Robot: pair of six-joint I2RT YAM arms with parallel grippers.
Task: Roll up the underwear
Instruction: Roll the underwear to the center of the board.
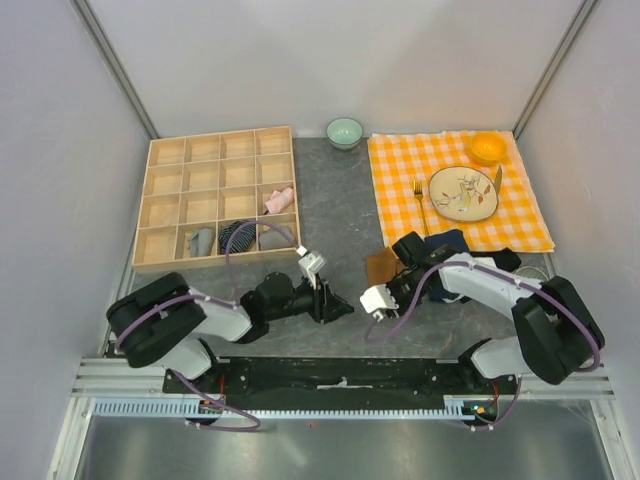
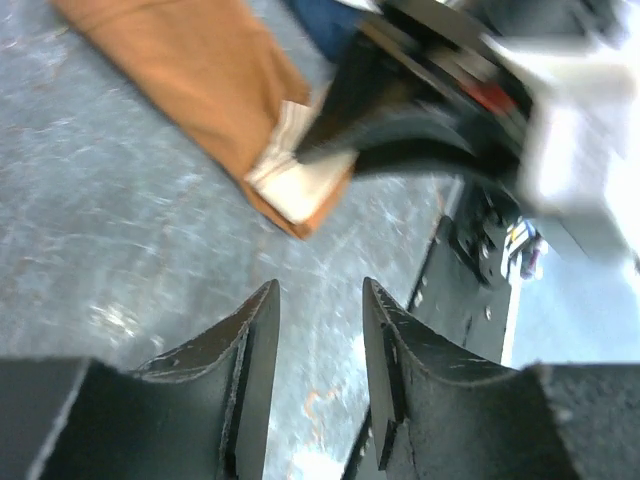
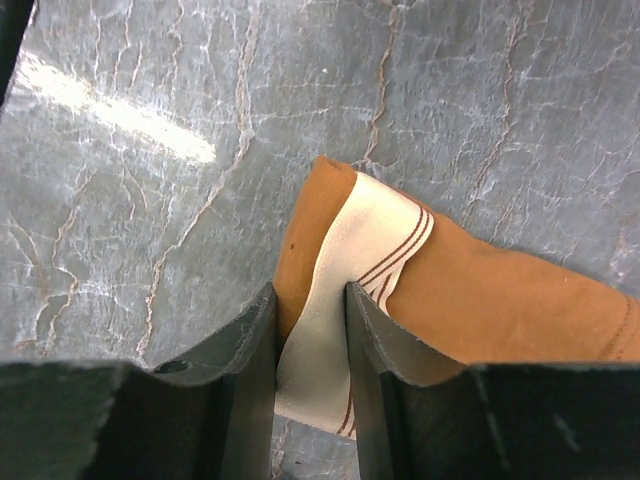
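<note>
Centre of the top view, just in front of the checked cloth (image 1: 400, 160): brown underwear (image 1: 383, 266), laid flat on the grey table (image 1: 340, 200) and partly hidden under the right arm.

- Waistband (image 3: 370, 240): pale with thin brown stripes, at the near end of the garment. In the right wrist view the body of the cloth is seen running off to the right.
- Right gripper (image 3: 309, 290): fingers set narrow, with the waistband pinched between them.
- Left gripper (image 2: 320, 285): fingers narrowly parted, nothing held, table visible through the gap. It is placed near the banded end but apart from the cloth.
- Other items: wooden divided tray (image 1: 165, 200) at upper left, green bowl (image 1: 345, 131) at top centre, plate (image 1: 463, 193) and orange bowl (image 1: 488, 147) on the checked cloth.

Step judged in hand: the start of the roll, with the band end seized. The next move is judged to call for the band to be turned over onto the brown cloth and wound along its length. The free end would likely need to be pinned by the left gripper so that the garment is not dragged.
</note>
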